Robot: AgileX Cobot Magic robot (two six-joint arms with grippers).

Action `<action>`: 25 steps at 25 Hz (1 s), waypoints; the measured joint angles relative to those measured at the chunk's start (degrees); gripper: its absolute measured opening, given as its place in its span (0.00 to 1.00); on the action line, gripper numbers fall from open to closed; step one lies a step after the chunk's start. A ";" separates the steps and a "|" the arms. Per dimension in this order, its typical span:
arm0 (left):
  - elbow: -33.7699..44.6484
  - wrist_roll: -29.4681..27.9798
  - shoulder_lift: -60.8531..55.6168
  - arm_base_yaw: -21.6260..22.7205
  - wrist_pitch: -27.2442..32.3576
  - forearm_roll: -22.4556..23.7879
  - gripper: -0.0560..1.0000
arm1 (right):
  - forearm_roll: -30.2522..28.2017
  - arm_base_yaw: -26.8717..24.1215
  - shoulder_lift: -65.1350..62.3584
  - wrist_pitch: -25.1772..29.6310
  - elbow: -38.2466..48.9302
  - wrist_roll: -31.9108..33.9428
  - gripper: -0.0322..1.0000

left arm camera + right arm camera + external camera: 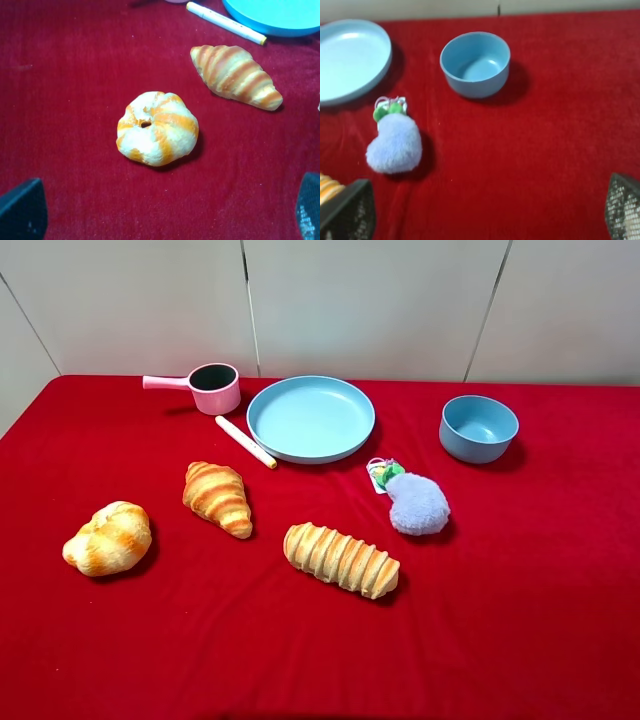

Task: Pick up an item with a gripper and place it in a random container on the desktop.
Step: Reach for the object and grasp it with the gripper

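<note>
The long ridged bread loaf [341, 559] lies on the red cloth at front centre, apart from everything else; one end of it shows in the right wrist view [327, 186]. The wide light blue plate [311, 418] sits at back centre with nothing in it, and also shows in the left wrist view [275, 15] and the right wrist view [350, 55]. Neither arm shows in the exterior view. My left gripper [165, 220] is open and empty, with the round bun in front of it. My right gripper [485, 215] is open and empty, above bare cloth to the right of the loaf.
A round bun [108, 537] lies at front left and a croissant [218, 497] beside it. A white marker [246, 441] and a pink handled pot [213, 388] are left of the plate. A deep blue bowl [479, 427] and a lavender plush toy [417, 503] are on the right.
</note>
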 joint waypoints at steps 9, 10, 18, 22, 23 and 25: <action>0.00 0.00 0.00 0.00 0.00 0.00 1.00 | 11.50 0.00 15.95 -4.48 -1.97 -16.53 0.70; 0.00 0.00 0.00 0.00 0.00 0.00 1.00 | 12.57 0.00 17.42 -4.71 -1.97 -18.28 0.70; 0.00 0.00 0.00 0.00 0.00 0.00 1.00 | 19.38 0.34 25.25 -5.74 -1.97 -28.28 0.70; 0.00 0.00 0.00 0.00 0.00 0.00 1.00 | 19.45 4.33 27.60 -6.56 -1.97 -29.92 0.70; 0.00 0.00 0.00 0.00 0.00 0.00 1.00 | 19.24 5.74 28.36 -7.12 -1.97 -29.98 0.70; 0.00 0.00 0.00 0.00 0.00 0.00 1.00 | 18.65 8.37 30.36 -8.58 -1.97 -30.16 0.70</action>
